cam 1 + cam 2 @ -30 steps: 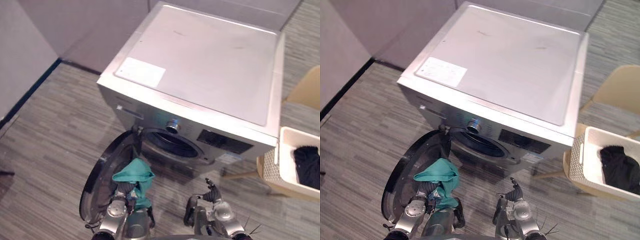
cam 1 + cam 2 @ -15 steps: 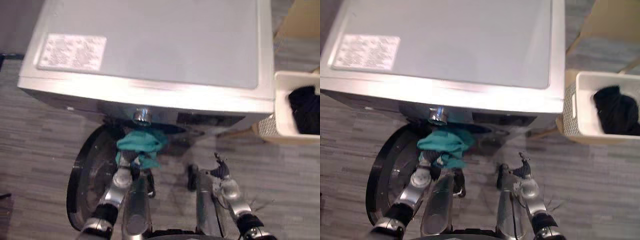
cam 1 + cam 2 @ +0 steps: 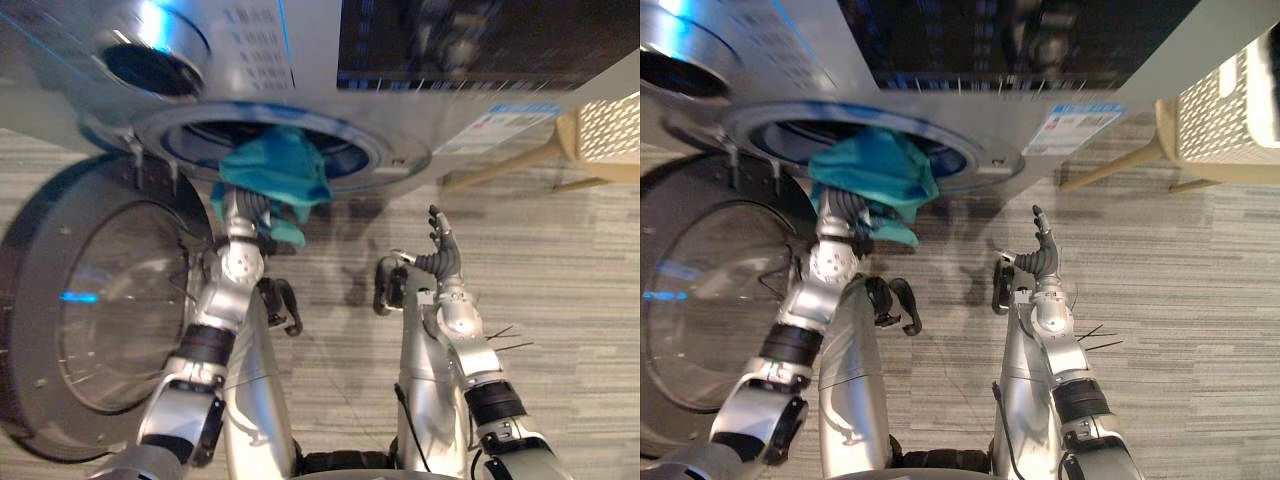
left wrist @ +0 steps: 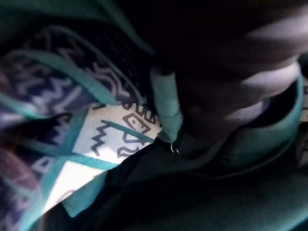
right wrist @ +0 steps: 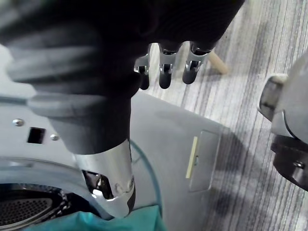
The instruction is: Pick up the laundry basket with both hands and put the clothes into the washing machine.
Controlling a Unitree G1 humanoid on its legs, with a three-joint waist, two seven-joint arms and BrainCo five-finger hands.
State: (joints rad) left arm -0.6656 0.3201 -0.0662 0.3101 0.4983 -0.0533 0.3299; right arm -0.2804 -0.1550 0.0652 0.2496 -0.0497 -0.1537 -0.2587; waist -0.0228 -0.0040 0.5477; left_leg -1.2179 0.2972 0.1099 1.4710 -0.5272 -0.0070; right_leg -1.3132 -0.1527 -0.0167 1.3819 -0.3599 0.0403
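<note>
Noting, operator: your left robot hand (image 3: 248, 214) carries teal garment (image 3: 278, 172) at washing machine drum opening (image 3: 355, 158), grip untellable; right robot hand (image 3: 438, 252) spread, empty.

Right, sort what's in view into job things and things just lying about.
Job: teal garment at the drum mouth, over the left hand; washing machine with its door swung open; white laundry basket at the right edge; right hand, open and empty.
Just there: beige chair under the basket; striped grey carpet.
</note>
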